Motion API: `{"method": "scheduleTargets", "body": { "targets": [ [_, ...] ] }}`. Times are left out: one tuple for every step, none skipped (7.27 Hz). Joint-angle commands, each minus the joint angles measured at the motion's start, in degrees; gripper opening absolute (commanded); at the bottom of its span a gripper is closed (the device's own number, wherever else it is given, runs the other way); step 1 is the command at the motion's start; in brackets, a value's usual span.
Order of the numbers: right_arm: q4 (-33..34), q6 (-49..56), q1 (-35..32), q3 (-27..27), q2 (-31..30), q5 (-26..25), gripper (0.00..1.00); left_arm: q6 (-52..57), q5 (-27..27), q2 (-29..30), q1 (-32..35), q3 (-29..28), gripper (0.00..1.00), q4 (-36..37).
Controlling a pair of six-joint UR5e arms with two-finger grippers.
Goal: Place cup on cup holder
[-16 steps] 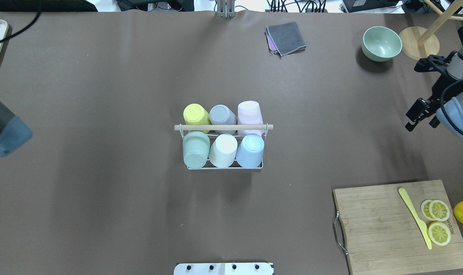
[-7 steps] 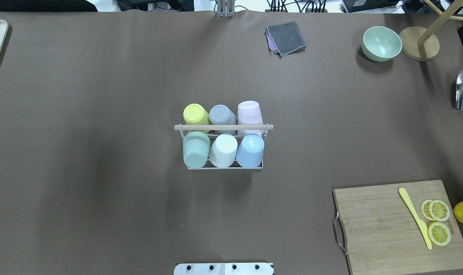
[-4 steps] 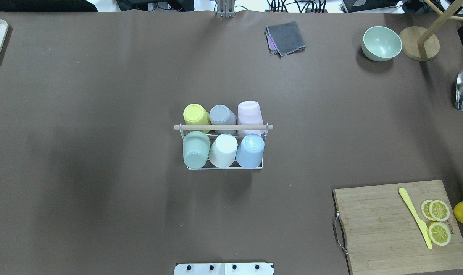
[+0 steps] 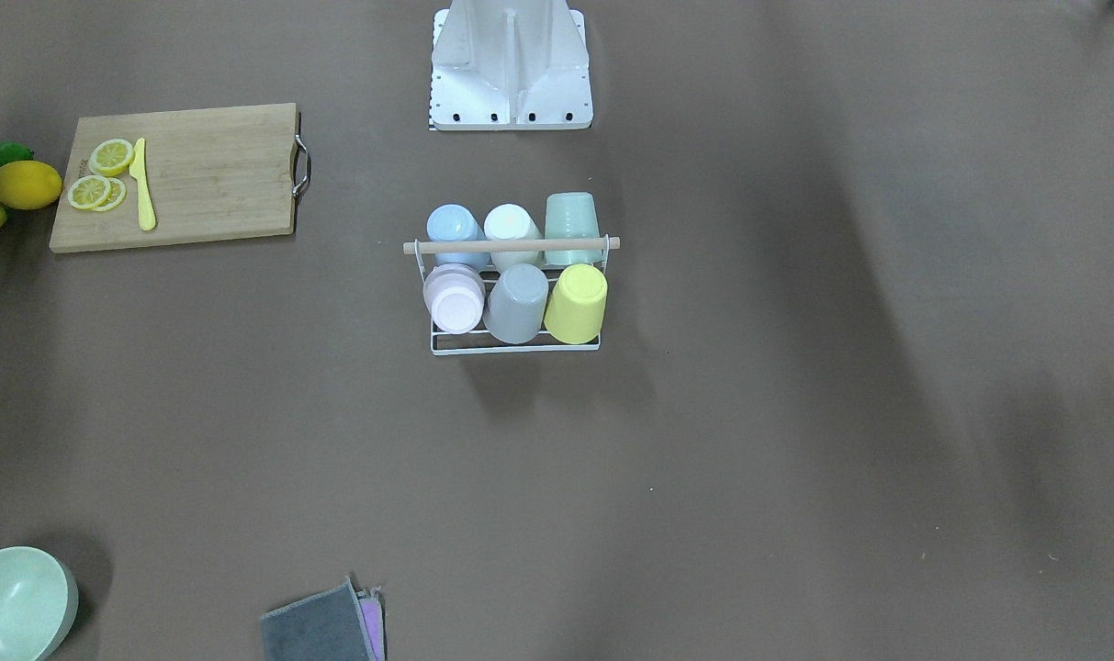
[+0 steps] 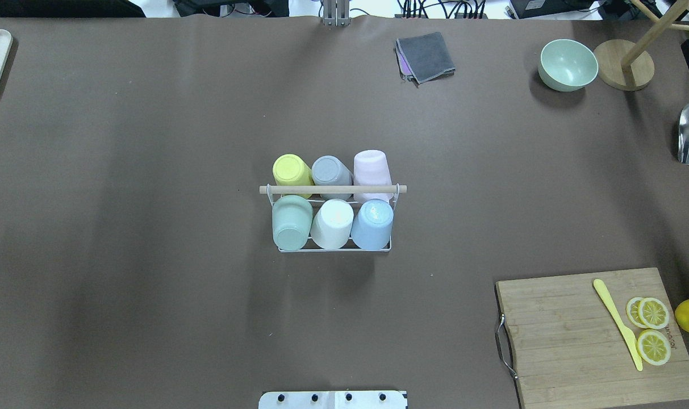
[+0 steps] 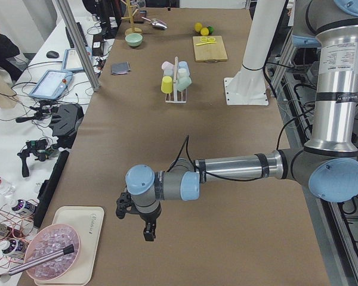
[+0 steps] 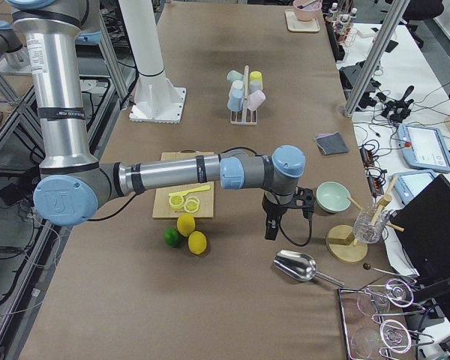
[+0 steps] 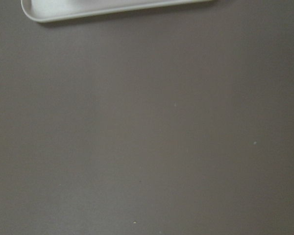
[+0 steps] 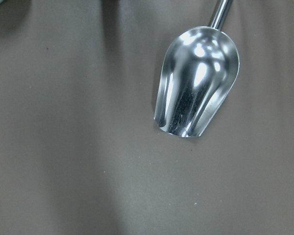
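Six smooth, tapered pastel cups (image 5: 333,222) sit bottoms-up and tilted on the cup holder (image 5: 333,190), a white wire rack under a round wooden rod, at mid-counter (image 5: 151,170), three per row. My left tool (image 6: 147,232) hangs above the counter near a rounded cream tray (image 6: 94,229); my right tool (image 7: 269,231) hangs near a polished metal scoop (image 7: 296,264). Both tools are wide open and hold nothing.

The robot's left arm (image 6: 232,167) and right arm (image 7: 172,171): black-ringed silver tubes, pale-blue joint caps, looping black cables, on a white, bolt-studded pedestal (image 4: 511,83).
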State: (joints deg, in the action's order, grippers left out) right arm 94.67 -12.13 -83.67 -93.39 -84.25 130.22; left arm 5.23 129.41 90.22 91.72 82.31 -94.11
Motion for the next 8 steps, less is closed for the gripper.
{"method": "scheduleTargets", "body": {
  "targets": [
    [-0.02,-0.09,-0.70,0.58,0.76,1.17,0.99,-0.64,1.20,-1.34,2.06,3.60,0.97,-0.02],
    [-0.10,-0.18,-0.61,0.58,0.76,1.26,0.99,-4.06,1.29,-3.80,2.06,8.95,0.97,-0.19],
    [-0.19,-0.44,-0.61,0.58,1.02,1.44,0.99,-4.61,1.37,-6.00,1.63,12.40,0.97,-0.19],
    [-0.19,-1.75,-0.61,0.66,1.80,1.44,0.99,-4.18,3.46,-7.93,0.58,12.78,0.97,-0.63],
    [-0.19,-1.76,-0.61,0.67,1.64,1.44,0.99,-4.18,4.18,-8.39,-0.39,13.22,0.97,-1.50],
    [-0.19,-1.67,-0.61,0.67,1.37,1.44,0.99,-4.18,4.19,-8.83,-1.09,13.22,0.97,-1.86],
    [-0.19,-1.67,-0.61,0.67,1.37,1.44,0.99,-4.61,4.10,-8.92,-1.36,13.05,0.97,-1.69],
    [-0.19,-1.67,-0.61,0.58,1.37,1.44,0.99,-5.31,4.10,-9.18,-1.37,13.22,0.97,-1.60]
  ]
}}
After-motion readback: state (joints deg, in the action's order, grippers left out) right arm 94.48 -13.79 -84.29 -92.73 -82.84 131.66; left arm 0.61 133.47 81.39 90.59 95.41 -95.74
